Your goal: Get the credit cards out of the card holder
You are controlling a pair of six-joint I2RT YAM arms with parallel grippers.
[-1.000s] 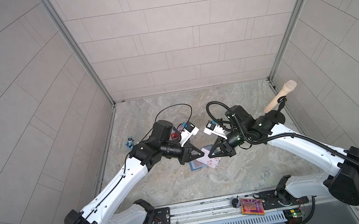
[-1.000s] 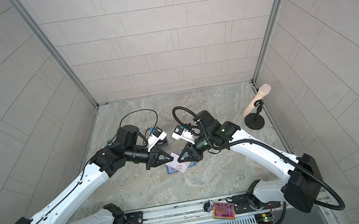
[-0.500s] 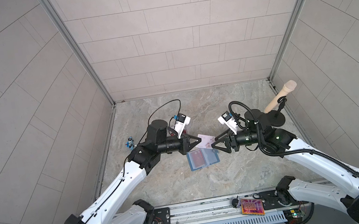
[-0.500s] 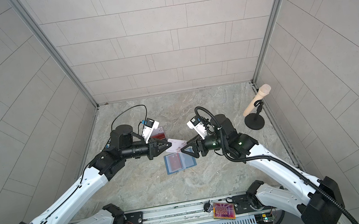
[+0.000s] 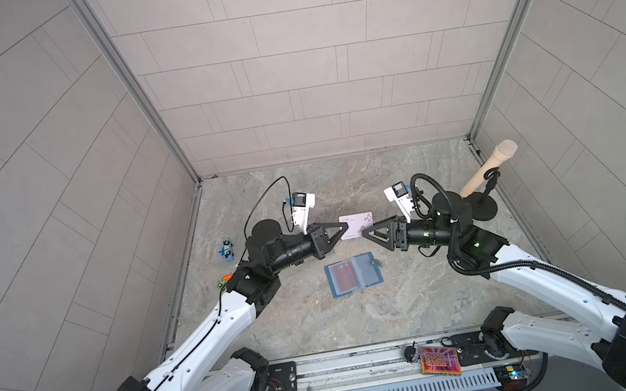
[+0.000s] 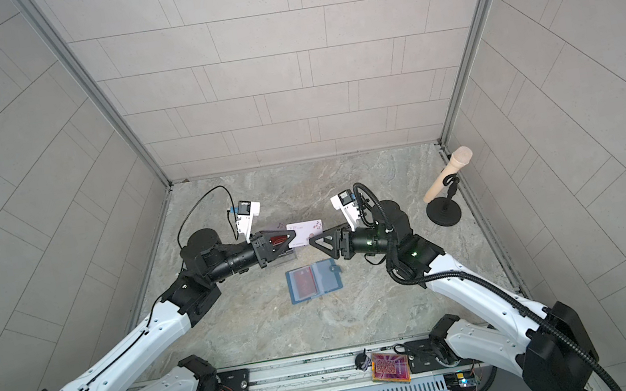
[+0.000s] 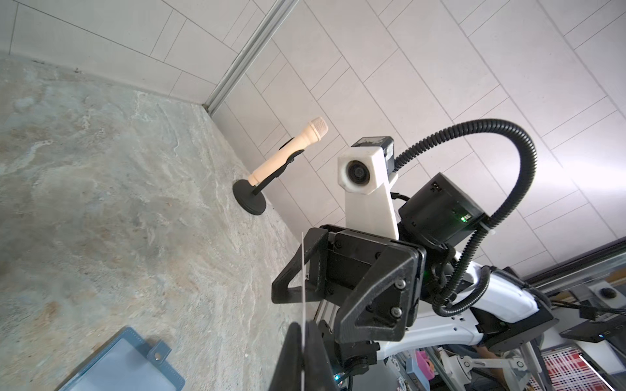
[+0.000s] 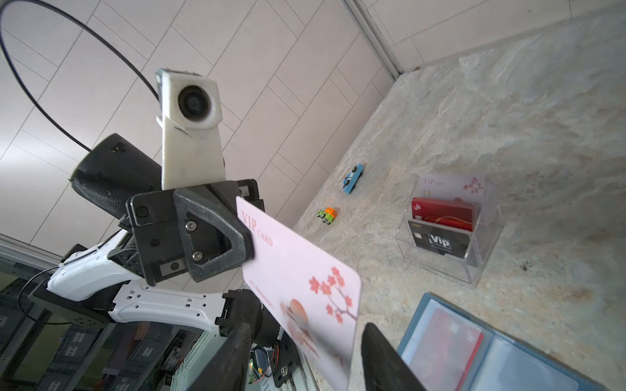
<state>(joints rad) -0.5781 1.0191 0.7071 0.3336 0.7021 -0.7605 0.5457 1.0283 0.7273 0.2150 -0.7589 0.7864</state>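
- While left tool [image 5: 339,229] clamps one end of pale card [image 5: 357,224], right tool [image 5: 365,233] has jaws apart around the other end.
- card holder [image 5: 362,281] open flat on desk [image 5: 404,309], red card [image 5: 344,276] inside.

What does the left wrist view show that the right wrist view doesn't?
Left wrist only: the microphone on its base. Right wrist only: the clear stand with its cards, two toy cars, the red card in the holder, and the printed face of the pale card. Both: the left pincer shut on the pale card, edge-on from the left wrist; the right pincer open; the holder; the table.
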